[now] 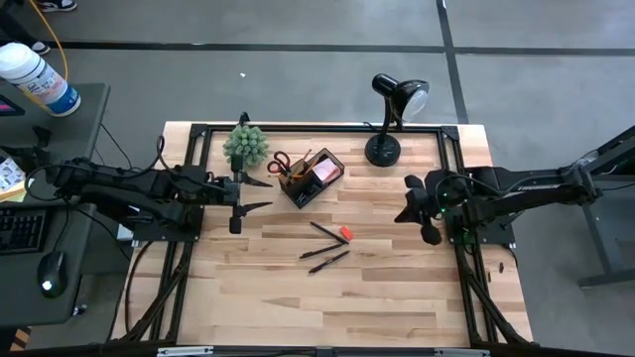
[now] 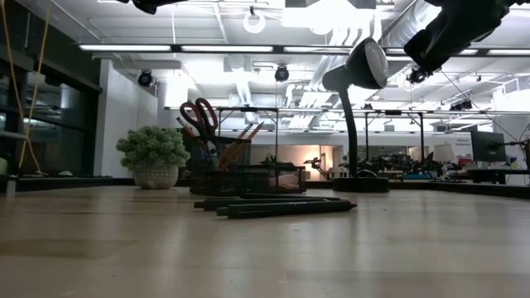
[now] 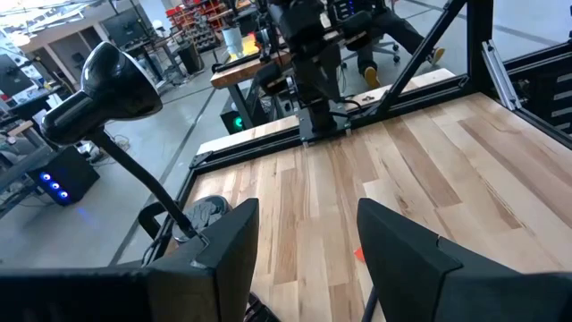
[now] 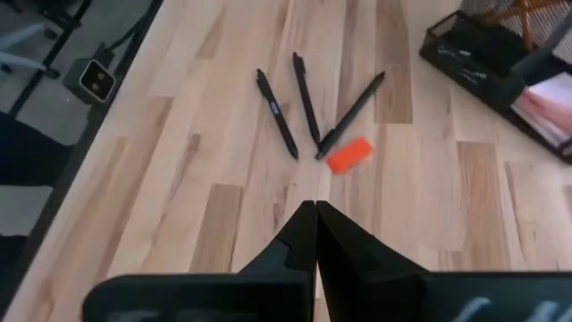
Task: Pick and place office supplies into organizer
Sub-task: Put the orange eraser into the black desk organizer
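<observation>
The black organizer (image 1: 311, 178) stands at the table's far middle, holding red-handled scissors (image 1: 280, 164), orange pencils (image 1: 298, 165) and a pink sticky-note pad (image 1: 323, 171). Three black pens (image 1: 325, 247) and a small red eraser (image 1: 345, 234) lie flat on the table nearer than the organizer; they also show in the right wrist view, pens (image 4: 308, 112) and eraser (image 4: 349, 154). My left gripper (image 1: 256, 194) is open and empty, above the table left of the organizer. My right gripper (image 1: 417, 226) is shut and empty, above the table right of the pens.
A black desk lamp (image 1: 387, 119) stands at the far right of the organizer, its round base (image 1: 382, 151) on the table. A small green plant (image 1: 245, 146) stands at the far left. Bare wood lies near the table's near edge (image 1: 327, 307).
</observation>
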You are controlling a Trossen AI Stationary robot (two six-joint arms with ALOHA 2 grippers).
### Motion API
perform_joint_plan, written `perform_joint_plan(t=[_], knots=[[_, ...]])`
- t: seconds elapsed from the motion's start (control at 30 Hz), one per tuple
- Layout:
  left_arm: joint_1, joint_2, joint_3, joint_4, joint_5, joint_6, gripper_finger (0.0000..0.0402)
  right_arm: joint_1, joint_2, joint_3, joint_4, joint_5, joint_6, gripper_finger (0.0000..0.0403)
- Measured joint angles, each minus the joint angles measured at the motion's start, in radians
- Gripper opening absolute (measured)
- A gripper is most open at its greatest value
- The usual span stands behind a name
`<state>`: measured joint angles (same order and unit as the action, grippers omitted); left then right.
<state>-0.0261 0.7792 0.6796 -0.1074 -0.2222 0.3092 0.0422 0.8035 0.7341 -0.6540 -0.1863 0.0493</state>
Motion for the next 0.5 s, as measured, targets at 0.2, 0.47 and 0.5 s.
perform_joint_plan(t=[0.2, 0.47, 0.5], knots=[[0.0, 0.0, 0.0, 0.0, 0.0, 0.0, 0.0179, 0.0, 0.0, 0.0, 0.0, 0.0, -0.096, 0.0], [0.0, 0.0, 0.0, 0.0, 0.0, 0.0, 0.0179, -0.003, 0.0, 0.0, 0.001, 0.011, -0.138, 0.0], [0.0, 0.0, 0.0, 0.0, 0.0, 0.0, 0.0179, -0.003, 0.0, 0.0, 0.0, 0.012, -0.138, 0.0]])
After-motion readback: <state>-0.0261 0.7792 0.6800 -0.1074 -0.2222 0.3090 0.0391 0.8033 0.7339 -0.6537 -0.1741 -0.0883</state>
